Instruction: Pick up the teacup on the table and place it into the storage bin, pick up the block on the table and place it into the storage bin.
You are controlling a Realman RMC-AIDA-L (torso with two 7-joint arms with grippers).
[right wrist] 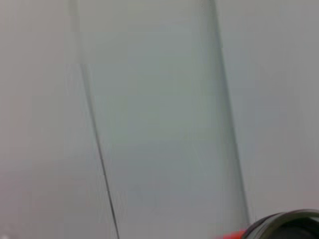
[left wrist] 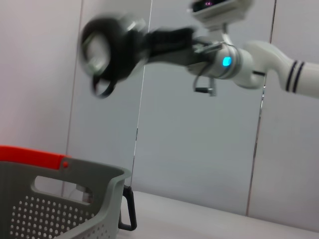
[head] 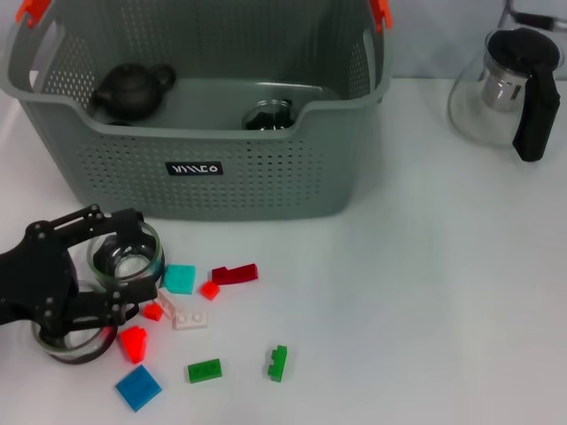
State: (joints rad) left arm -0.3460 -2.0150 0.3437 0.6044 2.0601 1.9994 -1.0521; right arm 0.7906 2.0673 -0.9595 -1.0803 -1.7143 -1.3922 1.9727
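White tabletop is filling the head view, with a pale panelled wall showing behind in the wrist views. The storage bin, a large grey perforated basket with orange handle clips, is sitting at the far side of the table. It is holding a dark round teapot at its left end and a clear glass cup near its front wall. A small black label on the bin's front is carrying white lettering that cannot be read.

Near the front left of the table, in front of the bin, a clear glass teacup with a dark band around its lower part is standing upright. The black left gripper is reaching over it with its jaws spread wide; whether its fingers are touching the glass cannot be told. A second glass teacup is standing just beside, partly hidden under the gripper's body.

Small toy blocks are lying scattered just right of the cups: a teal block, a dark red block, a white block, several small red pieces, a blue block and two green blocks.

A glass pitcher with a black handle is standing at the far right, well apart from the bin.

The right gripper is appearing raised and blurred in the left wrist view; its grip cannot be told.
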